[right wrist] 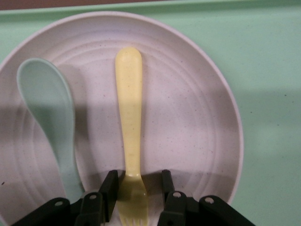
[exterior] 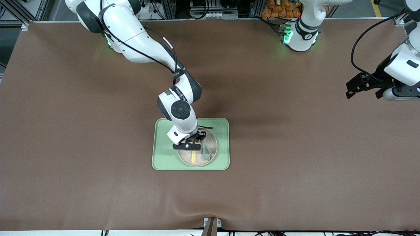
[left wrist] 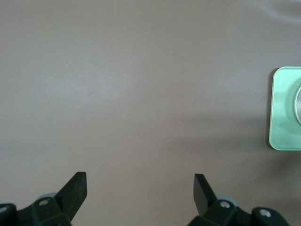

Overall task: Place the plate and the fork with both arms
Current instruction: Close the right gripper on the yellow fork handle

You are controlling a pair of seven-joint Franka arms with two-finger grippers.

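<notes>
The round pale plate (exterior: 213, 141) lies in the light green tray (exterior: 164, 157) at mid-table. On the plate lies the pale yellow fork (right wrist: 129, 108), handle toward the front camera (exterior: 194, 157), beside a grey-green spoon (right wrist: 47, 108). My right gripper (right wrist: 137, 181) is down on the plate (right wrist: 188, 94), its fingers set close on either side of the fork's tined head; one finger touches it and a narrow gap shows at the other. In the front view the right gripper (exterior: 193, 144) hides the fork's head. My left gripper (exterior: 350, 91) waits open over bare table toward the left arm's end.
The spoon (exterior: 206, 152) lies close alongside the fork on the plate. The brown mat (left wrist: 141, 94) covers the whole table, and the left wrist view shows only it and a corner of the tray (left wrist: 282, 108).
</notes>
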